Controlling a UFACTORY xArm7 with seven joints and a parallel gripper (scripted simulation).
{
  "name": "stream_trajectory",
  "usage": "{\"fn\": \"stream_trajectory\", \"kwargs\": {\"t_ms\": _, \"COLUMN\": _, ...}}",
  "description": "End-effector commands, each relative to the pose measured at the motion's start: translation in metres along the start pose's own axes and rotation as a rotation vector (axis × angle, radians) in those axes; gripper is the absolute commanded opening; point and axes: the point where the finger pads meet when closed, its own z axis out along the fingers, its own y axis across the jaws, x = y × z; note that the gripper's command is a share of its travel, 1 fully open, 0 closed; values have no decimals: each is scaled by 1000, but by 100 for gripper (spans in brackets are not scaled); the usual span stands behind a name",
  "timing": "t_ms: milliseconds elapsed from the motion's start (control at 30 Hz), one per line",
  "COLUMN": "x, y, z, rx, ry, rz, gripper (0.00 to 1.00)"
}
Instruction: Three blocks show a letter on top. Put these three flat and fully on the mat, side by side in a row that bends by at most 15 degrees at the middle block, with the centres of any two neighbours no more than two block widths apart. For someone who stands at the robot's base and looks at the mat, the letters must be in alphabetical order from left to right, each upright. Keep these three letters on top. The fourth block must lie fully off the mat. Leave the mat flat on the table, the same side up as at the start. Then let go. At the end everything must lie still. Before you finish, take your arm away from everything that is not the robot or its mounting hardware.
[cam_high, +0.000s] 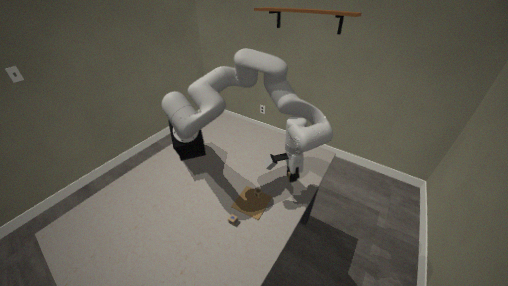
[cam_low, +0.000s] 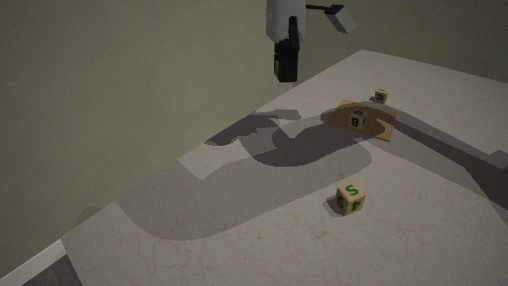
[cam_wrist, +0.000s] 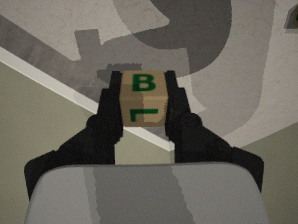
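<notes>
Black, angular jaws grip a wooden cube — green-lettered, sharp-edged — above pale, veined stone.

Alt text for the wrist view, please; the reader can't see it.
A wooden block is clamped between the black fingers of the gripper, a green B on one visible face and another green mark on the face below it. Behind lie a pale, shadowed tabletop and, at upper right, the cut-off edge of a dark object.

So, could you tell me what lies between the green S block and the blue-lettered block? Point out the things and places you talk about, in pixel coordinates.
The mat (cam_high: 256, 214) (cam_low: 384, 134), with a dark-lettered block (cam_high: 258, 191) (cam_low: 356, 120) on it, as the exterior view shows.
</notes>
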Motion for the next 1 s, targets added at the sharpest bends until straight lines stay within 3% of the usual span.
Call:
{"fn": "stream_trajectory", "kwargs": {"t_ms": 0, "x": 5, "y": -3, "z": -3, "rx": 6, "ry": -8, "rz": 139, "gripper": 27}}
{"fn": "stream_trajectory", "kwargs": {"t_ms": 967, "x": 52, "y": -13, "z": -8, "rx": -1, "ry": -27, "rz": 905, "gripper": 27}}
